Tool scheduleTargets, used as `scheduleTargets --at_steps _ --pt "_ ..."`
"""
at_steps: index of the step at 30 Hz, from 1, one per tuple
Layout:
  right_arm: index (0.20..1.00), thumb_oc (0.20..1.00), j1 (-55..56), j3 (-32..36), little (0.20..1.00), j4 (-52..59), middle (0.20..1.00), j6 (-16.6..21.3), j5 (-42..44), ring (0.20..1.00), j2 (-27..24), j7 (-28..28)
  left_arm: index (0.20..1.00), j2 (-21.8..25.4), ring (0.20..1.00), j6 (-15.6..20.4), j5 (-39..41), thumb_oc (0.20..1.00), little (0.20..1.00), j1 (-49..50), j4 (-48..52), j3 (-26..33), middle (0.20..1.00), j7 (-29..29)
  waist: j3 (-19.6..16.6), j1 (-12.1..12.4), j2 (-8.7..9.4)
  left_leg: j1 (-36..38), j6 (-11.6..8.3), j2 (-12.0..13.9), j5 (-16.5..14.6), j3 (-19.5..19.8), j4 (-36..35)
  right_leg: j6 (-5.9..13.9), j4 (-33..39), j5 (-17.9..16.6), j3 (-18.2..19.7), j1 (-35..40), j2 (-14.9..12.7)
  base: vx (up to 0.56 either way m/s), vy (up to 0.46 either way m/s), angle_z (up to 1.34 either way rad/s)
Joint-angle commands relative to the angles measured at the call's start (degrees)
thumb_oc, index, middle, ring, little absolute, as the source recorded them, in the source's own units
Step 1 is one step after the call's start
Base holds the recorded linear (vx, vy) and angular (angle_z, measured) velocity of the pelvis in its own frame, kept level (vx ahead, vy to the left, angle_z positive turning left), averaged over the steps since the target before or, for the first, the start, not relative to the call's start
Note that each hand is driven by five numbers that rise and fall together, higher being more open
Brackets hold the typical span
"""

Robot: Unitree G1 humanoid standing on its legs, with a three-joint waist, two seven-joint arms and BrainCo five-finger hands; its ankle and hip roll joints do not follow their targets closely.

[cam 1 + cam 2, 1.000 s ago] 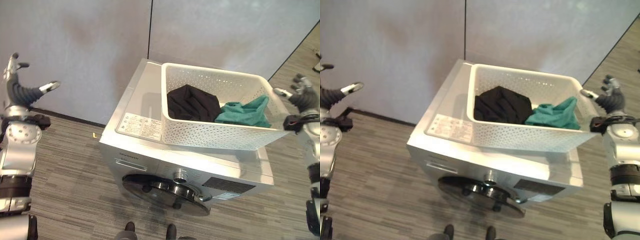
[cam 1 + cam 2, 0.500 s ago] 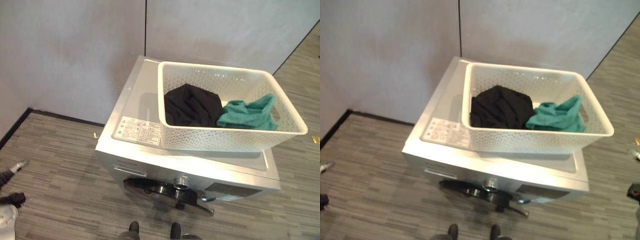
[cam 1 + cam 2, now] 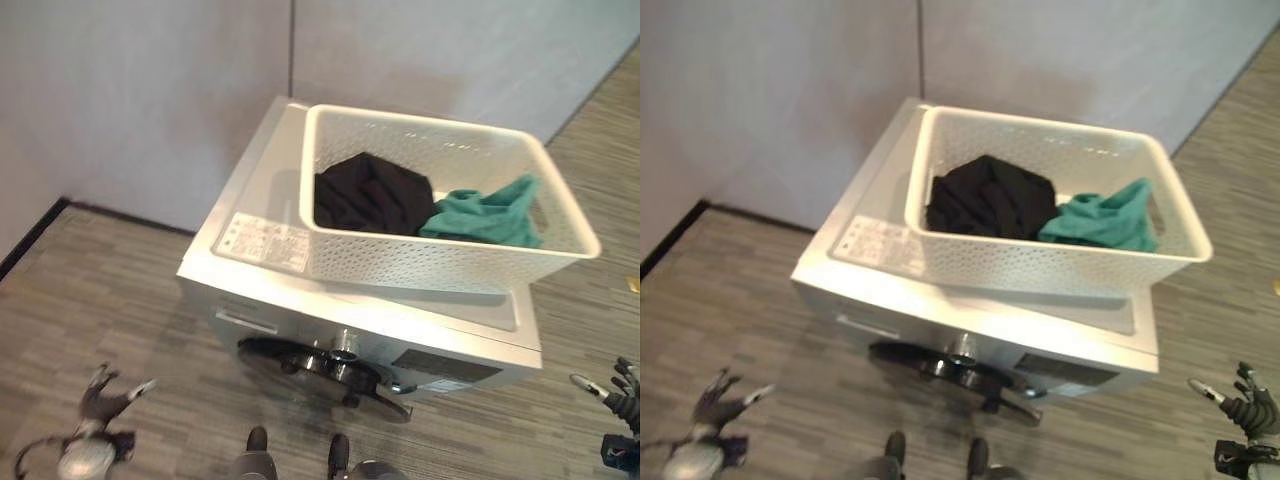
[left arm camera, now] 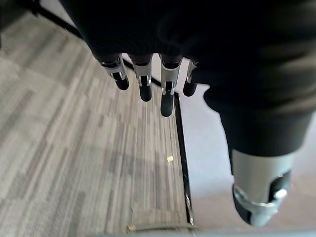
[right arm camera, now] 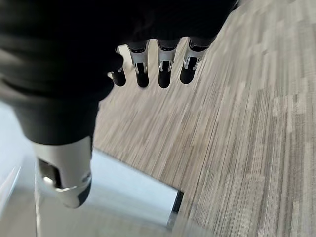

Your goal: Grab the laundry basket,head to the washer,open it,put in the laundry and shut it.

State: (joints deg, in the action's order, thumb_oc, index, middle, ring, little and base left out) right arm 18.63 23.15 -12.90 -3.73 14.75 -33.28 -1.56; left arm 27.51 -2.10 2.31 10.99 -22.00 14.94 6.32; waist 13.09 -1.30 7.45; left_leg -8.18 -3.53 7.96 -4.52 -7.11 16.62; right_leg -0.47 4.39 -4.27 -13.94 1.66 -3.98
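Your left hand (image 3: 100, 392) and right hand (image 3: 615, 385) hang low with fingers loose, grasping nothing, well apart from the washer (image 3: 300, 300). The white laundry basket (image 3: 420, 260) sits on top, overhanging the right edge — bump it while opening the round door (image 3: 320, 368) and it may tip.

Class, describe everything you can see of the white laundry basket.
The laundry basket is white, rectangular, of perforated plastic with a smooth rim. It sits upright on top of the washer, its right end jutting past the washer's edge. Inside lie a black garment and a teal garment. Neither robot hand touches it.
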Motion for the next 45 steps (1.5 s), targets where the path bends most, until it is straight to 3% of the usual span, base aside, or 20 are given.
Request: scheduleTargets --at_steps 1,3,4,7,10,14,17,22,26,28,36,41,45 --pt "1.000 1.000 -2.5 -1.0 1.000 0.9 1.000 0.2 -3.1 1.000 -4.0 -2.1 1.000 2.8 1.000 -0.3 0.0 1.000 1.000 1.7 -1.7 -0.1 1.000 -1.5 -0.8 -0.7 -2.75 4.6 -1.69 2.8 -2.6 7.0 8.8 4.90 -0.9 3.0 4.8 -4.4 -1.7 -0.13 0.195 -0.08" --pt "1.000 1.000 -3.5 -3.8 1.000 0.2 1.000 -0.8 -3.9 1.000 -3.4 -3.1 1.000 2.3 1.000 -1.1 -0.1 1.000 1.000 1.1 -4.5 -2.5 1.000 -2.5 -1.3 -2.0 -3.90 7.9 -1.86 2.9 -3.3 9.7 8.8 5.37 -1.8 2.6 5.5 -6.2 -1.6 -0.13 0.260 -0.07" --pt "1.000 1.000 -3.8 -4.7 1.000 -0.4 1.000 -1.4 -4.3 1.000 -3.1 -3.4 1.000 1.9 1.000 -1.8 -0.1 1.000 1.000 0.7 -6.2 -3.9 1.000 -3.5 -1.9 -2.9 -4.80 10.7 -1.62 2.3 -4.3 10.1 5.0 5.95 -2.3 1.8 6.2 -7.3 -2.0 -0.12 0.312 -0.15" --pt "1.000 1.000 -4.4 -7.0 1.000 -2.1 1.000 -2.4 -6.7 1.000 -1.2 -4.0 1.000 0.6 1.000 -2.9 -2.3 1.000 1.000 -1.3 -11.3 -9.5 1.000 -5.6 -3.1 -5.2 -6.02 15.1 -0.46 0.0 -10.3 7.5 -4.0 7.99 -2.8 -0.8 7.2 -10.6 -4.7 -0.15 0.328 -0.03" --pt "1.000 1.000 -6.3 -9.5 1.000 -2.1 1.000 -2.9 -9.5 1.000 0.4 -3.9 1.000 -0.6 1.000 -3.4 -5.1 1.000 1.000 -2.6 -15.9 -13.4 1.000 -5.7 -2.7 -5.2 -6.07 16.2 2.03 -4.1 -11.6 6.3 -7.4 9.81 -3.6 -3.6 8.7 -13.7 -7.4 -0.19 0.316 -0.15" --pt "1.000 1.000 -9.0 -14.7 1.000 -2.4 1.000 -3.2 -13.1 1.000 2.9 -3.8 1.000 -3.7 1.000 -3.3 -4.5 1.000 1.000 -4.7 -23.7 -17.8 1.000 -5.9 -1.0 -5.0 -6.75 16.6 3.89 -6.3 -10.1 3.6 -9.9 10.98 -4.9 -4.0 7.0 -16.5 -10.2 -0.23 0.223 -0.53" --pt "1.000 1.000 -10.9 -18.2 1.000 -2.9 1.000 -2.7 -17.6 1.000 3.3 -2.9 1.000 -5.8 1.000 -2.8 -3.3 1.000 1.000 -7.9 -28.8 -19.5 1.000 -4.1 -0.1 -4.6 -7.63 15.0 4.50 -6.2 -7.4 3.1 -11.4 9.95 -9.3 -1.4 6.9 -16.2 -11.1 -0.26 0.077 -0.26" --pt "1.000 1.000 -13.2 -20.9 1.000 -4.6 1.000 -1.8 -22.6 1.000 2.2 -0.1 1.000 -8.9 1.000 -2.2 -6.0 1.000 1.000 -11.8 -33.8 -25.5 1.000 -2.9 -2.0 -2.7 -7.75 11.7 5.74 -7.0 -4.1 4.7 -12.5 9.21 -19.2 4.0 11.6 -11.7 -8.2 -0.15 0.003 0.13" --pt "1.000 1.000 -16.8 -23.0 1.000 -5.6 1.000 -1.2 -26.2 1.000 1.1 2.6 1.000 -10.0 1.000 -1.9 -6.4 1.000 1.000 -12.0 -33.1 -27.2 1.000 -2.3 -4.4 0.6 -6.34 9.0 5.01 -7.1 -2.7 4.5 -12.3 9.49 -15.2 5.7 9.3 -6.1 -8.7 -0.04 -0.129 -0.04" --pt "1.000 1.000 -19.8 -25.2 1.000 -5.7 1.000 -0.6 -26.9 1.000 -0.2 3.2 1.000 -10.3 1.000 -1.2 -6.5 1.000 1.000 -11.3 -33.7 -27.8 1.000 -2.5 -5.3 2.1 -5.42 7.9 3.70 -5.4 -2.4 3.9 -11.9 9.34 -10.2 6.1 8.1 -3.6 -8.7 -0.02 -0.219 -0.04" --pt "1.000 1.000 -25.6 -31.3 1.000 -9.4 1.000 0.4 -26.0 1.000 0.0 4.1 1.000 -11.7 1.000 -0.4 -2.0 1.000 1.000 -10.5 -34.6 -27.1 1.000 -1.6 -5.9 4.4 -4.86 7.4 1.20 -2.3 0.1 5.0 -14.0 8.87 -2.3 6.0 4.5 0.7 -6.9 0.00 -0.141 0.09" --pt "1.000 1.000 -31.1 -36.3 1.000 -17.1 1.000 1.1 -27.3 1.000 -0.8 5.7 1.000 -12.0 1.000 0.3 0.1 1.000 1.000 -10.5 -33.1 -27.6 1.000 -1.2 -3.6 6.7 -5.38 5.7 0.19 -1.4 1.7 7.2 -14.9 8.32 -1.3 6.1 2.4 0.7 -6.3 -0.06 -0.077 0.28" --pt "1.000 1.000 -39.5 -40.5 1.000 -24.7 1.000 1.5 -26.2 1.000 -2.0 7.2 1.000 -11.2 1.000 0.9 0.5 1.000 1.000 -10.5 -31.2 -28.9 1.000 -0.6 -0.3 8.2 -6.83 3.6 -0.04 -1.3 2.5 7.9 -14.4 8.17 -1.3 5.5 1.5 -0.7 -6.3 -0.11 -0.030 0.21"
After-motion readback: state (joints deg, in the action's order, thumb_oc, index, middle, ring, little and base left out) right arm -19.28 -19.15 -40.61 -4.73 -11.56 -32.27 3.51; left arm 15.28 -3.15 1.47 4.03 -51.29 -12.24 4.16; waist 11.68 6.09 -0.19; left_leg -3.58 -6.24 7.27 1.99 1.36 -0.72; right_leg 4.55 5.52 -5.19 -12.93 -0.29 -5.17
